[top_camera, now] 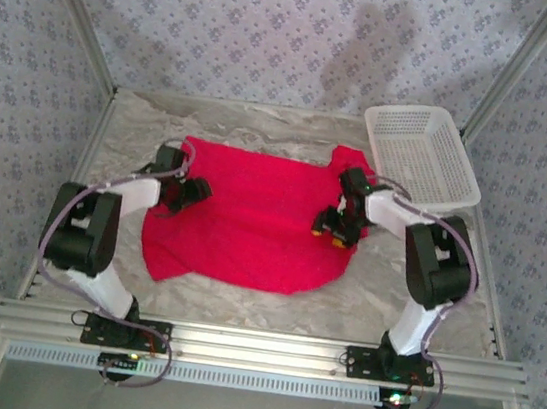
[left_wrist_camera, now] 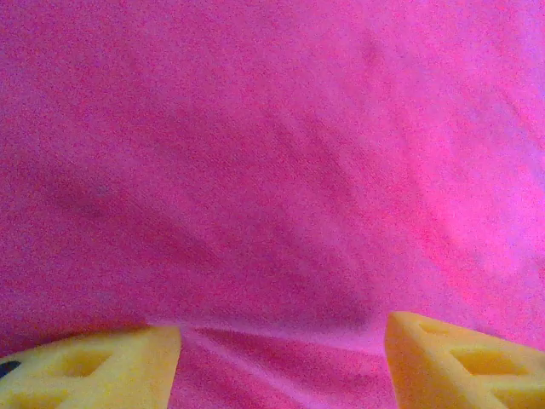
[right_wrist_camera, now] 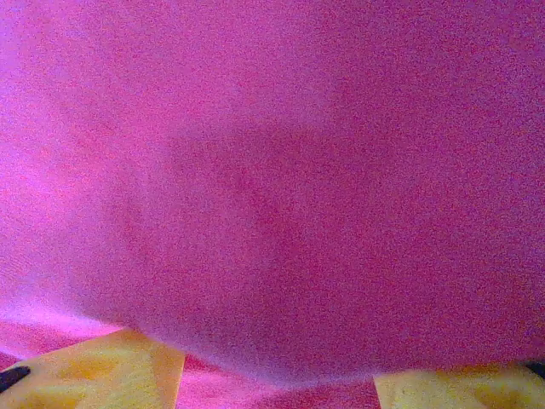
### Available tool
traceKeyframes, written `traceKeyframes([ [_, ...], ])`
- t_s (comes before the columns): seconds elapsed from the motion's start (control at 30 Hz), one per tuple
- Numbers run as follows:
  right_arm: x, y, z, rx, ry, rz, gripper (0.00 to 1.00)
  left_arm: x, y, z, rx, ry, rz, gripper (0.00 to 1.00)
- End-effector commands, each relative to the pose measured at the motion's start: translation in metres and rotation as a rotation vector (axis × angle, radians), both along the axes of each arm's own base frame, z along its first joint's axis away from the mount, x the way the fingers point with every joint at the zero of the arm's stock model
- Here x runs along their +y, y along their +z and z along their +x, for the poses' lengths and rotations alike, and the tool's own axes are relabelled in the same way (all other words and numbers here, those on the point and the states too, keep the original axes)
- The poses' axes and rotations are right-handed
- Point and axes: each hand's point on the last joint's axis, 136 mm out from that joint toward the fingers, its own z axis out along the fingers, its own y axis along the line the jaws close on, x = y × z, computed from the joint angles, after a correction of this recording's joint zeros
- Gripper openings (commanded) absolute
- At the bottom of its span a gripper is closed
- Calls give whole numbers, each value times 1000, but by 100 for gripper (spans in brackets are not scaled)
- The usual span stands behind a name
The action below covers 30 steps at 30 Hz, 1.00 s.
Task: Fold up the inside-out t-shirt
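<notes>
The inside-out t-shirt (top_camera: 252,217) lies spread across the middle of the marbled table, bright red, with a sleeve bunched at its far right corner. My left gripper (top_camera: 186,196) rests low on the shirt's left edge. In the left wrist view that gripper (left_wrist_camera: 281,336) is open, its yellow fingers (left_wrist_camera: 102,362) wide apart with flat red cloth (left_wrist_camera: 272,170) beneath and ahead. My right gripper (top_camera: 336,228) sits on the shirt's right edge. In the right wrist view it (right_wrist_camera: 279,375) is open too, and a mound of red cloth (right_wrist_camera: 281,196) bulges over its yellow fingertips (right_wrist_camera: 111,366).
A white plastic mesh basket (top_camera: 421,155) stands at the back right, close behind the right arm. Bare marbled table (top_camera: 240,306) runs between the shirt's near hem and the arm bases. Patterned walls enclose the back and both sides.
</notes>
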Motion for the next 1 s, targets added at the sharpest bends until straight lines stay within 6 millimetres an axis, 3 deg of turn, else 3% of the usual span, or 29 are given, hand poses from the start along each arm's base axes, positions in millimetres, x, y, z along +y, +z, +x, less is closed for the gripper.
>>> traceKeyframes([
  [0.0, -9, -8, 63, -79, -12, -45, 59, 31, -8, 41, -8, 30, 103, 63],
  [0.1, -8, 22, 87, -116, 2, -39, 57, 37, 6, 61, -14, 24, 127, 60],
  [0.17, -8, 47, 84, -155, 31, -46, 58, 28, 30, 61, -64, 0, 141, 60],
  [0.27, -8, 69, 56, -184, 85, -60, 58, 8, 66, 43, -141, -69, 211, 60],
  [0.4, -8, 61, 6, -163, 104, -33, 58, -51, 87, 0, -253, -255, 190, 59],
  [0.5, -11, 44, -21, -132, 80, -8, 59, -107, 87, -38, -352, -433, 114, 61],
  [0.57, -13, 38, -20, -148, 51, 8, 60, -138, 87, -58, -404, -512, 60, 63],
  [0.7, -10, 27, -15, -129, 24, 46, 61, -195, 83, -97, -543, -705, 29, 79],
  [0.83, -12, 16, -6, -120, 2, 40, 58, -225, 62, -114, -564, -855, 108, 85],
  [0.97, -13, 16, 1, -122, -15, 55, 29, -233, 35, -104, -529, -898, 200, 86],
])
